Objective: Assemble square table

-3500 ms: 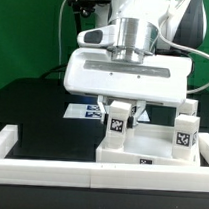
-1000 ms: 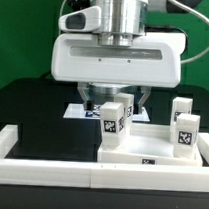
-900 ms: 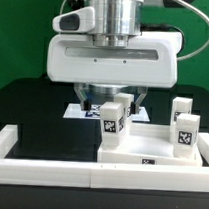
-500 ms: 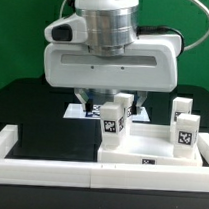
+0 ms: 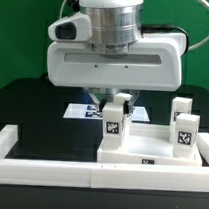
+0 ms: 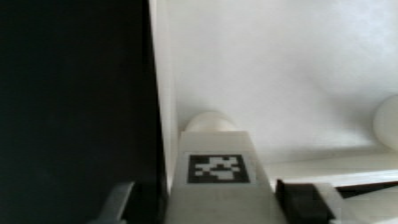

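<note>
Three legs show upright on the slab point(image 5: 140, 153) in your exterior view: one leg point(image 5: 113, 126) near the slab's corner at that view's left, two more close together toward that view's right, well apart from the first. All carry black-and-white tags on the faces toward the camera. Slab lies flat on the dark table point(image 5: 42, 114), close behind the low white wall point(image 5: 48, 172) that runs along the front; a small tag marks the slab's front edge. Your gripper point(image 5: 112, 98) hangs directly over the first leg, its big white body filling the upper frame. Fingers point(image 5: 96, 95) come down on either side of the leg's top. Wrist view: leg's tagged face point(image 6: 219, 167) sits between the two dark fingertips point(image 6: 118, 198), a sliver of white visible on each side, but the jaws are clamped on the leg. Marker board point(image 5: 84, 110) lies flat behind the gripper, partly hidden.
</note>
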Available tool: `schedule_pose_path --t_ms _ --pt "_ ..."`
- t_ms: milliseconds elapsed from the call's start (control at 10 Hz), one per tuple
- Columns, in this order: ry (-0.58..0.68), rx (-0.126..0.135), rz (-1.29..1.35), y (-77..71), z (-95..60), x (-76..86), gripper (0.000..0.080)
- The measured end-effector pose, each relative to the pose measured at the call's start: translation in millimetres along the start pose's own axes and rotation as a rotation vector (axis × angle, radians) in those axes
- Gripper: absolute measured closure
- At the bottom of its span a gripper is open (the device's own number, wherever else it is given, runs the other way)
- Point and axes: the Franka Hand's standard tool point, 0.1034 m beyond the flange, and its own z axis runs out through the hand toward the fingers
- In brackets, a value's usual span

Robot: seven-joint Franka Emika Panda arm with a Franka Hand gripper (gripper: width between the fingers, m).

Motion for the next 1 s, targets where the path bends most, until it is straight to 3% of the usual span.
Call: schedule_pose_path --t_ms 500,1000 --pt "-0.001 0.002 0.050 0.2 0.3 -0.2 0.0509" --pt "-0.002 0.001 0.508 -4.9 1.0 -1.6 0.0508"
